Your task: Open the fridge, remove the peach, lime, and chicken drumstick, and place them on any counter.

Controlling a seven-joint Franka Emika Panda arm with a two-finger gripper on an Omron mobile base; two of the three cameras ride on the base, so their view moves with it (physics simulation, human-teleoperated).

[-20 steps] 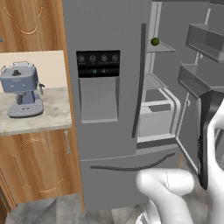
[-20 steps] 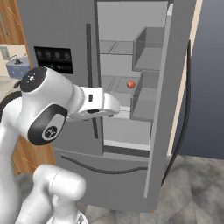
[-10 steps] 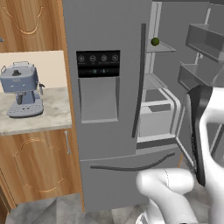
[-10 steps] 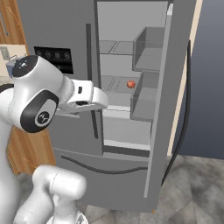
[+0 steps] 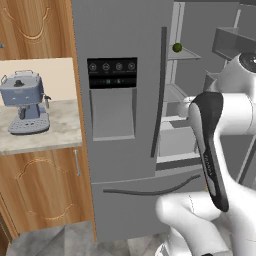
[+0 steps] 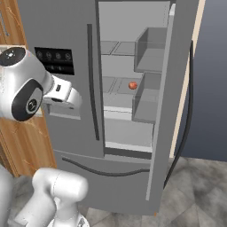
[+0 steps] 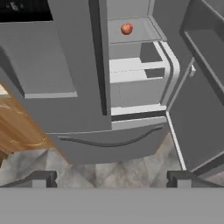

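The fridge (image 5: 125, 125) stands with its right door (image 6: 173, 106) swung wide open and its left door, the one with the black dispenser panel (image 5: 112, 74) and a long dark vertical handle (image 5: 159, 95), shut. Below both doors runs a closed bottom drawer (image 6: 106, 177) with a curved dark handle.

Inside the open right half, the peach (image 6: 132, 85) sits on a middle glass shelf, toward the right and near the front edge; in the hand view it shows as a small orange-red ball (image 7: 126, 29) near the top, above a pale crisper drawer (image 7: 138, 87). The lime (image 5: 177, 47) rests on a higher shelf, toward the shelf's right side and back from the front edge, seen in the left view just right of the closed door's edge. The two fruits lie on different shelves, well apart. The open door carries grey bins (image 6: 148, 55) on its inner side.

To the left of the fridge, a blue-grey espresso machine (image 5: 24, 102) stands on the marbled counter (image 5: 57, 132) above brown wooden cabinets (image 5: 45, 190).

The white arm bends in front of the fridge, away from the shelves. The tool (image 7: 111, 179) is seen in the hand view, its two dark tips spread wide apart with nothing between them, looking at the lower fridge and the grey stone floor (image 7: 109, 170). It touches nothing.
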